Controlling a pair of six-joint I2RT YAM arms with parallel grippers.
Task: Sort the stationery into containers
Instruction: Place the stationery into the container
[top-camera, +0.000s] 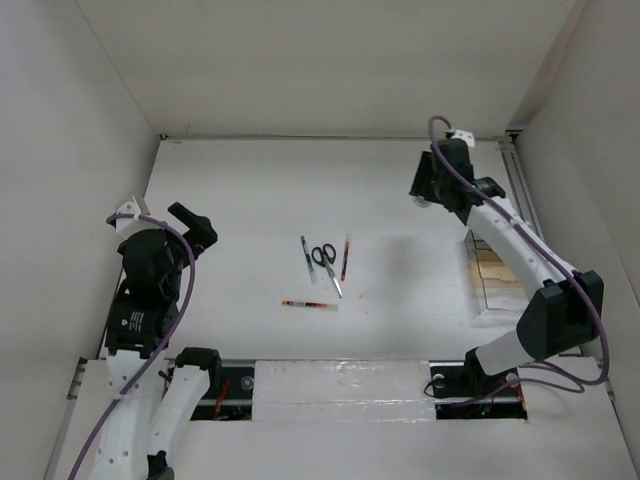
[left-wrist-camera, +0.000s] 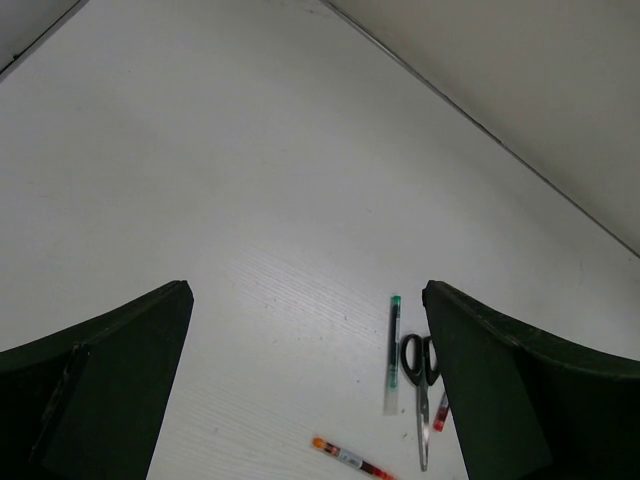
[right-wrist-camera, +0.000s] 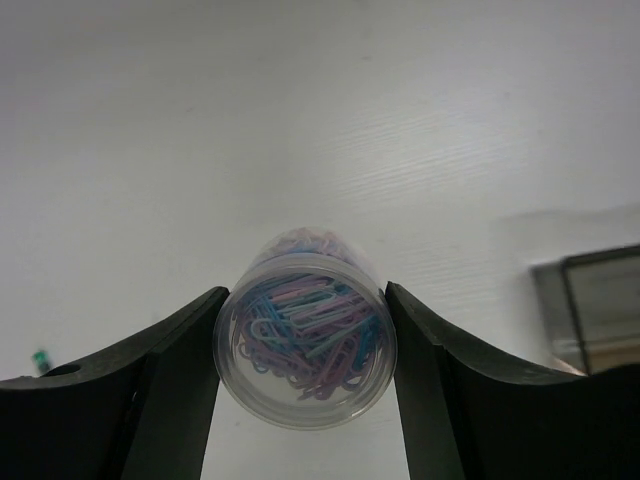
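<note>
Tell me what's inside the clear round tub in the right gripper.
Pastel paper clips, blue, pink and purple, fill the tub as seen end-on. Whatever lies deeper, towards its far end, is hidden behind them.

— What do the arms look like?
— The left arm (top-camera: 145, 300) and right arm (top-camera: 510, 240) match: white link shells, black joint housings.
— Any cabling?
— A purple cable (top-camera: 193, 270) runs along each, bulging at three o'clock of the right elbow. The left gripper (left-wrist-camera: 307, 290) has matte black, wedge-shaped fingers.
</note>
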